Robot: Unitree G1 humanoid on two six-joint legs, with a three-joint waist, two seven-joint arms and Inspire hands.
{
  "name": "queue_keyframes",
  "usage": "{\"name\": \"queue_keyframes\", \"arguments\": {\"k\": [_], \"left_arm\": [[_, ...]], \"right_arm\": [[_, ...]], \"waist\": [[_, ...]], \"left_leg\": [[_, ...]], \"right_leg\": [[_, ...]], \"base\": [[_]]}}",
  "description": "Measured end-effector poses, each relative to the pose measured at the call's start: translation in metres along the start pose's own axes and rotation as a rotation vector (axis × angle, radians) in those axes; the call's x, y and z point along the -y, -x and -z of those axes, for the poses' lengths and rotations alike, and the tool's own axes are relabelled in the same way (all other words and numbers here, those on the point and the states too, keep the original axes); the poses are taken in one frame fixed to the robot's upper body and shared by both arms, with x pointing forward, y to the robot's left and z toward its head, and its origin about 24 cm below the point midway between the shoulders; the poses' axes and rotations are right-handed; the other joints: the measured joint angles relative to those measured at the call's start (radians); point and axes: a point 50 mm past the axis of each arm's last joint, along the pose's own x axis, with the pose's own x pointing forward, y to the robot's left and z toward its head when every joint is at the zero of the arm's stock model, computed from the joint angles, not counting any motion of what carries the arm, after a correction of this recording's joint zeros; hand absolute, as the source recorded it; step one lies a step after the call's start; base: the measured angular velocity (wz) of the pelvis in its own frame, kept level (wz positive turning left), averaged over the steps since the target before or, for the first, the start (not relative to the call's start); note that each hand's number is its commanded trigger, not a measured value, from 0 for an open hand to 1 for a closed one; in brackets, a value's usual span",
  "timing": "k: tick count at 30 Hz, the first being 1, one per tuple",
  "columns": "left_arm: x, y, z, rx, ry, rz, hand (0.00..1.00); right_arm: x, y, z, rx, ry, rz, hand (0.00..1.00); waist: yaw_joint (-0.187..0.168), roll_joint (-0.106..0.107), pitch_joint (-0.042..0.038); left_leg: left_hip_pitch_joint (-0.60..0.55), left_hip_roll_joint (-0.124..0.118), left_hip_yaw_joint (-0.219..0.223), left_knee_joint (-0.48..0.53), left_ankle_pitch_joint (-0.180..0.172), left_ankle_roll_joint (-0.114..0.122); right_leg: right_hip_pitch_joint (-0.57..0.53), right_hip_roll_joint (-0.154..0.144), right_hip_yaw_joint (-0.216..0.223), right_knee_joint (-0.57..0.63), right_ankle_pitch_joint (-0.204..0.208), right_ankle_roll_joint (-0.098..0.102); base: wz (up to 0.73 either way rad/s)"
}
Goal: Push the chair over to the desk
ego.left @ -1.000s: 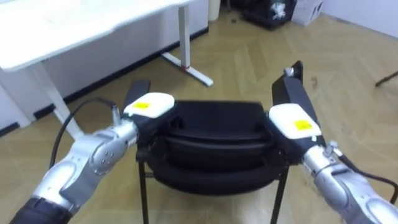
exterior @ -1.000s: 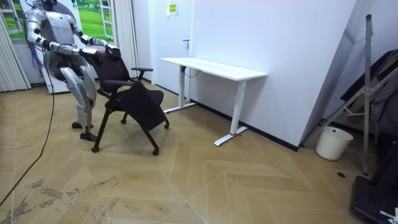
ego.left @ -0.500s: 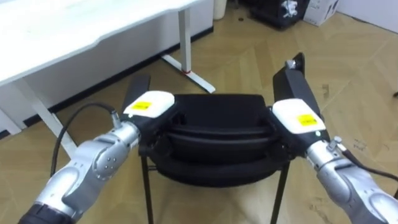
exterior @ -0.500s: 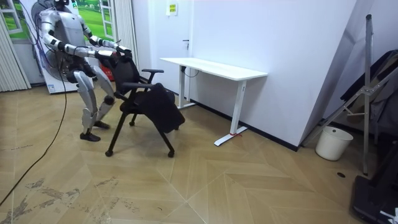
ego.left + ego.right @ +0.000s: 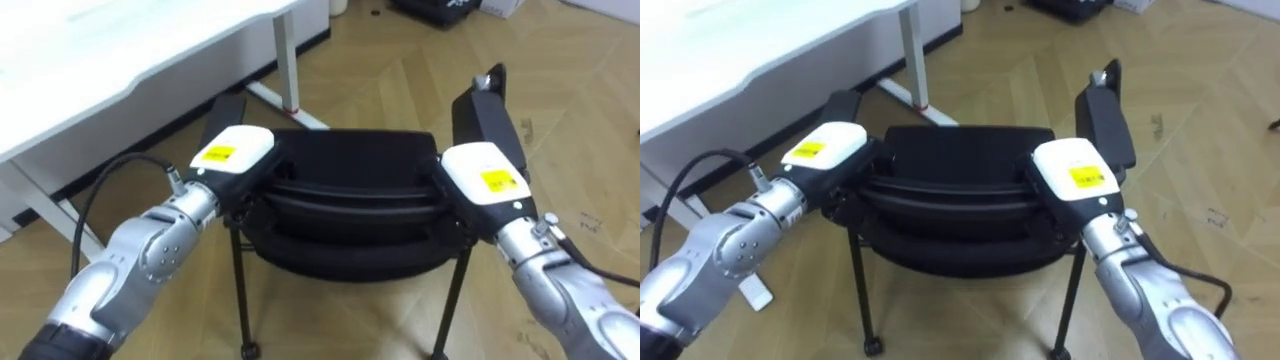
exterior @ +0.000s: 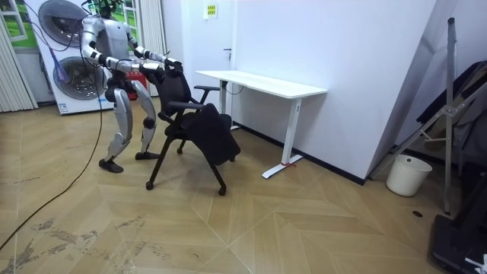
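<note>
Black mesh-backed office chair on castors sits dead ahead at 12 o'clock, its backrest top towards the robot and its seat facing away; left robot hand is on the 9 o'clock end of the backrest top, right robot hand on the 3 o'clock end; both touch the chair, white backs up; can't tell whether either is clamped on or just pressed flat, as the contact side is hidden behind the backrest.

Chair's two black padded armrests stick out past the hands: left one at 11 o'clock, right one at 1 o'clock.

White rectangular bench on white metal legs is at 10 o'clock from the chair, near but apart; chair stands on the herringbone wood floor.

Room view: robot stands right behind the chair, feet apart, arms stretched forward to the backrest; bench is beyond the chair at the wall; small white bucket stands well apart at 3 o'clock; the white unit with round doors behind the robot is probably a washer stack.
</note>
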Motion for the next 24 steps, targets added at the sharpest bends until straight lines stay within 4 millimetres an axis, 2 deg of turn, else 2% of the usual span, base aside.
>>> {"name": "queue_keyframes", "arguments": {"k": [2, 4, 5, 7, 8, 9, 10, 11, 12, 13, 14, 15, 16, 17, 18, 19, 20, 21, 22, 23, 24], "left_arm": [[-0.003, 0.0, 0.001, 0.001, 0.002, -0.015, 1.0], [-0.004, 0.001, 0.002, 0.001, 0.001, -0.024, 1.0], [-0.005, 0.001, 0.002, 0.001, 0.001, -0.029, 1.0], [-0.003, 0.001, 0.002, 0.001, -0.003, -0.027, 1.0], [-0.001, 0.003, 0.004, -0.006, 0.001, -0.027, 1.0], [0.001, 0.008, 0.009, -0.02, 0.008, -0.033, 1.0], [0.002, 0.012, 0.013, -0.033, 0.012, -0.036, 1.0], [0.004, 0.021, 0.021, -0.059, 0.02, -0.042, 1.0], [0.006, 0.028, 0.027, -0.08, 0.022, -0.054, 1.0], [0.008, 0.032, 0.029, -0.089, 0.02, -0.055, 1.0], [0.004, 0.034, 0.031, -0.093, 0.001, -0.073, 1.0], [0.003, 0.032, 0.03, -0.101, -0.007, -0.085, 1.0], [0.004, 0.03, 0.028, -0.106, -0.01, -0.088, 1.0], [0.006, 0.027, 0.025, -0.111, -0.017, -0.09, 1.0], [0.007, 0.028, 0.024, -0.11, -0.019, -0.087, 1.0], [0.008, 0.028, 0.023, -0.11, -0.016, -0.086, 1.0], [0.01, 0.03, 0.023, -0.119, -0.006, -0.085, 1.0], [0.011, 0.03, 0.022, -0.122, 0.001, -0.083, 1.0], [0.016, 0.03, 0.02, -0.13, 0.016, -0.074, 1.0], [0.018, 0.028, 0.019, -0.134, 0.019, -0.07, 1.0], [0.02, 0.031, 0.02, -0.143, 0.025, -0.065, 1.0]], "right_arm": [[0.002, -0.001, -0.001, 0.001, 0.005, 0.01, 1.0], [0.003, -0.003, -0.002, 0.005, 0.005, 0.013, 1.0], [0.003, -0.003, -0.002, 0.006, 0.006, 0.007, 1.0], [0.001, -0.003, -0.003, 0.009, 0.005, -0.012, 1.0], [-0.001, -0.004, -0.005, 0.012, -0.001, -0.026, 1.0], [-0.001, -0.006, -0.008, 0.027, 0.003, -0.035, 1.0], [-0.002, -0.008, -0.012, 0.039, 0.007, -0.042, 1.0], [-0.004, -0.013, -0.021, 0.064, 0.017, -0.056, 1.0], [-0.005, -0.016, -0.028, 0.086, 0.018, -0.064, 1.0], [-0.005, -0.016, -0.03, 0.097, 0.018, -0.067, 1.0], [-0.004, -0.016, -0.033, 0.113, 0.017, -0.066, 1.0], [-0.002, -0.016, -0.036, 0.131, 0.014, -0.075, 1.0], [-0.002, -0.015, -0.035, 0.132, 0.017, -0.085, 1.0], [-0.001, -0.014, -0.033, 0.133, 0.026, -0.105, 1.0], [-0.001, -0.014, -0.033, 0.13, 0.026, -0.117, 1.0], [-0.001, -0.014, -0.033, 0.127, 0.028, -0.121, 1.0], [-0.001, -0.016, -0.034, 0.124, 0.036, -0.129, 1.0], [-0.001, -0.016, -0.033, 0.122, 0.041, -0.133, 1.0], [-0.001, -0.015, -0.032, 0.119, 0.047, -0.145, 1.0], [-0.003, -0.015, -0.031, 0.114, 0.046, -0.163, 1.0], [-0.005, -0.015, -0.03, 0.114, 0.041, -0.174, 1.0]], "waist": [[0.019, 0.001, 0.0005], [0.024, 0.001, 0.0015], [0.027, 0.003, 0.0027], [0.029, 0.007, 0.0061], [0.043, 0.018, 0.0126], [0.073, 0.036, 0.0226], [0.077, 0.046, 0.027], [0.063, 0.059, 0.0334], [0.036, 0.059, 0.0313], [0.028, 0.055, 0.0285], [0.003, 0.033, 0.025], [-0.002, 0.01, 0.0232], [-0.003, 0.005, 0.0233], [-0.002, -0.004, 0.0218], [0.009, -0.01, 0.0205], [0.023, -0.009, 0.02], [0.035, -0.005, 0.0171], [0.035, -0.002, 0.014], [0.042, 0.002, 0.0074], [0.048, 0.009, 0.0053], [0.053, 0.029, -0.0014]], "left_leg": [[0.0, 0.007, 0.012, -0.003, -0.005, -0.001], [-0.002, 0.004, 0.011, -0.009, -0.005, -0.002], [-0.001, 0.006, -0.001, -0.013, -0.008, -0.006], [0.01, 0.02, -0.033, -0.025, -0.009, -0.011], [0.022, 0.02, -0.079, -0.048, -0.008, -0.009], [0.039, 0.018, -0.129, -0.077, -0.001, -0.021], [0.049, 0.017, -0.155, -0.095, 0.005, -0.028], [0.072, 0.008, -0.225, -0.145, 0.034, -0.038], [0.089, -0.018, -0.323, -0.21, 0.08, -0.059], [0.092, -0.028, -0.359, -0.237, 0.097, -0.066], [0.084, -0.056, -0.434, -0.264, 0.123, -0.083], [0.081, -0.086, -0.485, -0.258, 0.122, -0.1], [0.084, -0.086, -0.487, -0.254, 0.123, -0.101], [0.089, -0.074, -0.461, -0.245, 0.123, -0.102], [0.095, -0.053, -0.43, -0.243, 0.121, -0.106], [0.097, -0.044, -0.426, -0.245, 0.12, -0.11], [0.101, -0.037, -0.452, -0.253, 0.132, -0.132], [0.104, -0.037, -0.475, -0.265, 0.139, -0.143], [0.124, -0.034, -0.513, -0.306, 0.154, -0.164], [0.139, -0.013, -0.567, -0.326, 0.164, -0.177], [0.142, -0.003, -0.642, -0.316, 0.166, -0.185]], "right_leg": [[-0.015, 0.0, 0.005, 0.001, 0.009, 0.012], [-0.004, 0.011, -0.002, -0.02, 0.016, 0.014], [-0.003, 0.02, -0.005, -0.019, 0.033, 0.01], [-0.039, 0.04, 0.007, 0.04, 0.092, 0.002], [-0.081, 0.074, 0.046, 0.061, 0.084, -0.007], [-0.118, 0.114, 0.061, 0.031, 0.058, -0.02], [-0.13, 0.133, 0.056, -0.004, 0.053, -0.026], [-0.14, 0.18, 0.059, -0.116, 0.057, -0.036], [-0.139, 0.214, 0.076, -0.268, 0.088, -0.052], [-0.137, 0.225, 0.099, -0.328, 0.118, -0.055], [-0.132, 0.223, 0.139, -0.415, 0.193, -0.052], [-0.114, 0.189, 0.045, -0.403, 0.259, -0.108], [-0.101, 0.176, -0.022, -0.403, 0.247, -0.121], [-0.073, 0.164, -0.114, -0.415, 0.229, -0.137], [-0.048, 0.161, -0.209, -0.423, 0.224, -0.149], [-0.037, 0.161, -0.258, -0.43, 0.223, -0.15], [-0.008, 0.164, -0.344, -0.452, 0.223, -0.151], [0.0, 0.164, -0.381, -0.452, 0.223, -0.151], [0.005, 0.161, -0.422, -0.422, 0.219, -0.131], [-0.026, 0.158, -0.365, -0.321, 0.21, -0.072], [-0.112, 0.185, -0.17, -0.221, 0.188, -0.037]], "base": [[-0.27], [-0.07], [0.14], [0.11], [-0.35], [-0.49], [-0.4], [0.31], [0.62], [1.25], [1.48], [1.58], [1.42], [1.11], [0.85], [0.53], [0.42], [0.79], [0.92], [1.02], [0.64]]}}
